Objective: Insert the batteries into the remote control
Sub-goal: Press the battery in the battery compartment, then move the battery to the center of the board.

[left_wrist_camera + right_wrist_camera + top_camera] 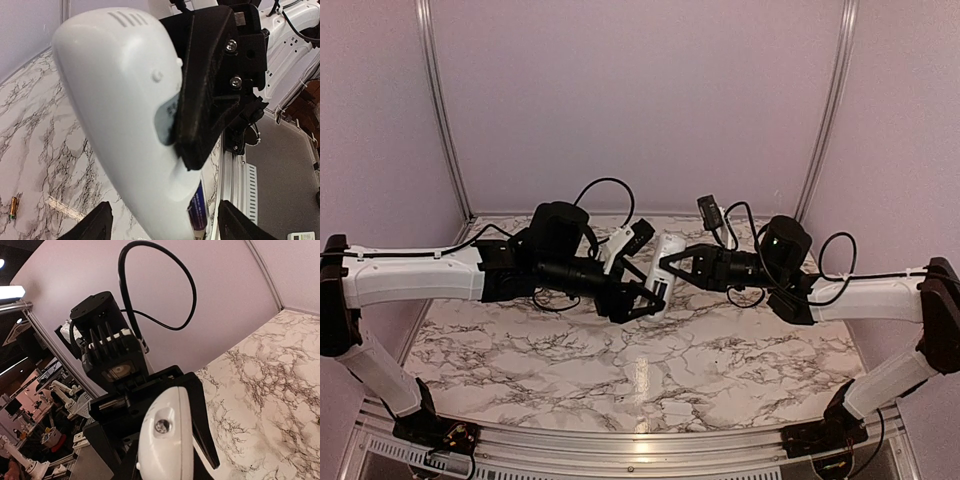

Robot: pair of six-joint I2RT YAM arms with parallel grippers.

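Gripping remote control [669, 247], right hand [668, 265], left hand [165, 220] astride

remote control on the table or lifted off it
Lifted: the remote control is clamped in the right gripper, with the table visible beneath it.

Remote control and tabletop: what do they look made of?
The remote control looks like glossy white moulded plastic: smooth rounded shell, soft highlights, moulded slots. The tabletop shows a marble pattern, white with dark veins, and a shiny glare streak; real stone or printed laminate cannot be told.
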